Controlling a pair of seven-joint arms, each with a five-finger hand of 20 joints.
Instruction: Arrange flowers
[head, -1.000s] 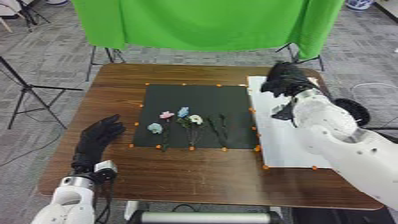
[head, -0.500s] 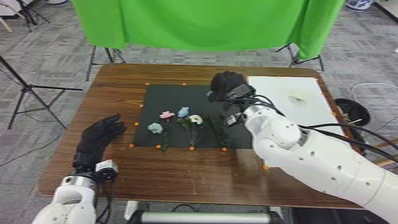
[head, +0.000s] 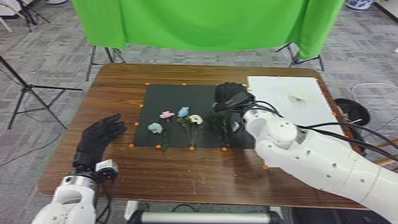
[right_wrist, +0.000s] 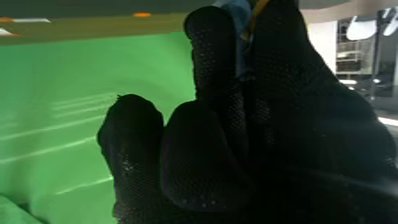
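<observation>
We see four flowers lying near one another on the dark mat: pink, blue, white and pale blue. Our right hand is over the mat, on its side near the white sheet; we cannot tell if it is grasping something or not. Our left hand is released, with relaxed fingers, at the left side of the brown counter, beside the mat.
</observation>
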